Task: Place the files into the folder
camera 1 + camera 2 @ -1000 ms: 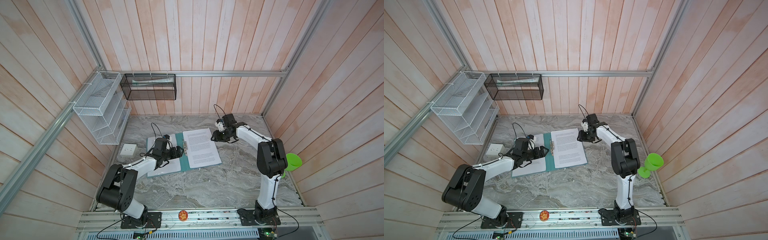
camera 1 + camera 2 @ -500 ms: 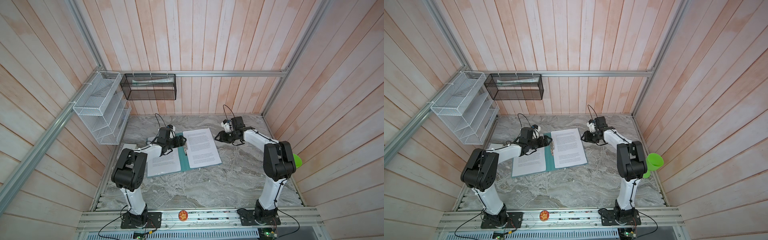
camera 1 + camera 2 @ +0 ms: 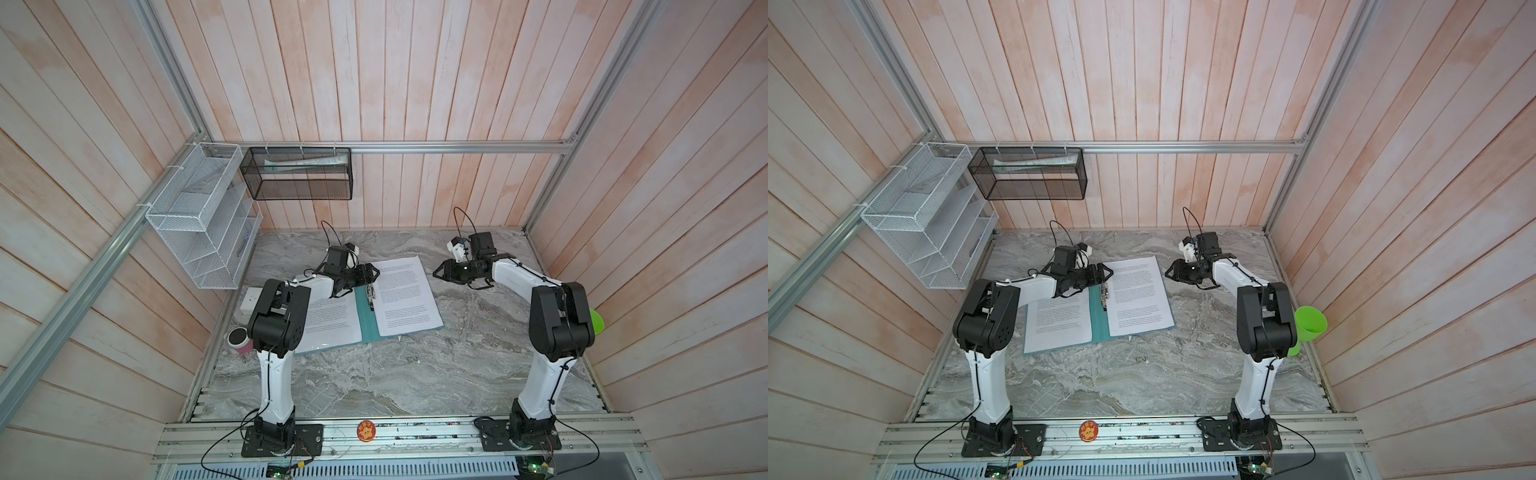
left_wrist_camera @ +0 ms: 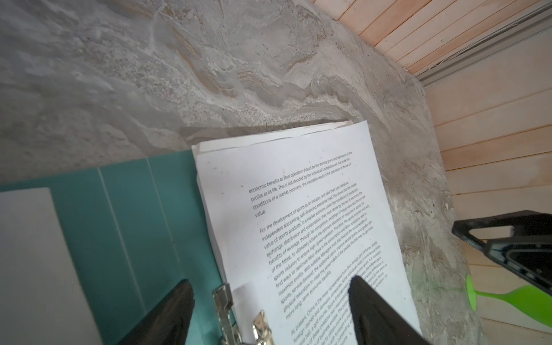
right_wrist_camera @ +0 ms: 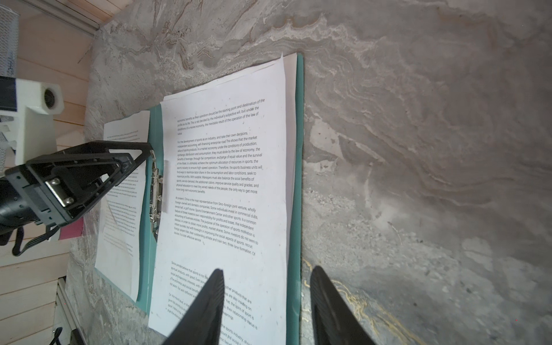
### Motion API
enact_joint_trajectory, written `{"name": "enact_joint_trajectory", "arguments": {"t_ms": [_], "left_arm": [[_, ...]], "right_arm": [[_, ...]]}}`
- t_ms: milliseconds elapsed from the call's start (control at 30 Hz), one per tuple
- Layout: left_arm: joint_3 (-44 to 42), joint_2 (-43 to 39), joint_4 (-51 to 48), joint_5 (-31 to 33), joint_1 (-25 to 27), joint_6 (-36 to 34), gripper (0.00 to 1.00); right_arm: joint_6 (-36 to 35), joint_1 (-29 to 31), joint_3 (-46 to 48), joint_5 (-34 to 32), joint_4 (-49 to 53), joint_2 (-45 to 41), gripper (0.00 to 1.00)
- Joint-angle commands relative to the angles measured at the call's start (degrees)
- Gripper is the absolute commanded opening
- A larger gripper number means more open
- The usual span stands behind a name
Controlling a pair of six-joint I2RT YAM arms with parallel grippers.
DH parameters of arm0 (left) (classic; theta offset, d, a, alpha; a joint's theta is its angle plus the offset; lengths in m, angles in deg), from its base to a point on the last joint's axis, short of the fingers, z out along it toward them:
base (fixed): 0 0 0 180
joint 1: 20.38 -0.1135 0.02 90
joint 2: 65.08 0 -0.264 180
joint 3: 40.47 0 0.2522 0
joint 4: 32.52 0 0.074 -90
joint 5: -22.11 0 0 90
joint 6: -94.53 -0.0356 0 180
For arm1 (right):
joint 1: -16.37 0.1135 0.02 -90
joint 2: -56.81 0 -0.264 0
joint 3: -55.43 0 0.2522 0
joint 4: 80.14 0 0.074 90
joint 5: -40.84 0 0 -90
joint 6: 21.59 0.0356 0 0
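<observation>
The teal folder [image 3: 365, 320] [image 3: 1098, 322] lies open on the marble table. The files [image 3: 405, 295] [image 3: 1138, 295] are white printed sheets stacked on its right half, with one more sheet [image 3: 328, 324] on the left half. My left gripper [image 3: 374, 274] [image 4: 270, 282] hovers open over the metal spine clip [image 4: 224, 301] [image 5: 155, 191], one finger over the teal card and one over the text. My right gripper [image 3: 438, 272] [image 5: 268, 270] is open beside the folder's right edge [image 5: 297, 209], holding nothing.
A white wire rack [image 3: 199, 232] and a black mesh basket [image 3: 299, 174] hang on the back left walls. A green cup [image 3: 596, 322] stands at the right edge. A pink cup [image 3: 239, 338] and a white box [image 3: 251, 301] sit at the left edge.
My left gripper has moved back and right, from over the left sheet to the spine clip. My right gripper has drawn slightly right, off the sheets' corner. Both jaws narrowed a little.
</observation>
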State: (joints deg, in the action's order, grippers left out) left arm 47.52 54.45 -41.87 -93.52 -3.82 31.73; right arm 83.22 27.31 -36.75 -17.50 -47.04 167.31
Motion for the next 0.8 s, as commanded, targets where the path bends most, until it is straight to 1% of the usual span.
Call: {"name": "enact_joint_trajectory", "arguments": {"t_ms": [0, 367, 567, 667, 767], "left_arm": [[1.8, 1.8, -1.1, -1.7, 0.7, -0.1, 0.83], [4.5, 4.3, -1.8, -1.7, 4.1, 1.0, 0.83], [3.8, 4.2, -2.2, 0.2, 4.1, 1.4, 0.83], [1.9, 3.0, -1.4, 0.7, 2.9, 2.0, 0.83], [0.0, 1.3, -0.7, 1.3, 1.3, 2.1, 0.83]], "right_arm": [[-0.1, -0.1, 1.1, 1.2, -0.4, -0.5, 0.45], [0.3, -0.2, 2.4, 1.4, -0.9, -0.7, 0.44], [0.1, -0.2, 2.5, 0.6, -1.1, -0.5, 0.44], [0.2, -0.4, 1.6, -1.5, -0.5, 0.9, 0.44], [0.0, -0.1, -1.1, -7.2, 1.5, 3.3, 0.44]]}}
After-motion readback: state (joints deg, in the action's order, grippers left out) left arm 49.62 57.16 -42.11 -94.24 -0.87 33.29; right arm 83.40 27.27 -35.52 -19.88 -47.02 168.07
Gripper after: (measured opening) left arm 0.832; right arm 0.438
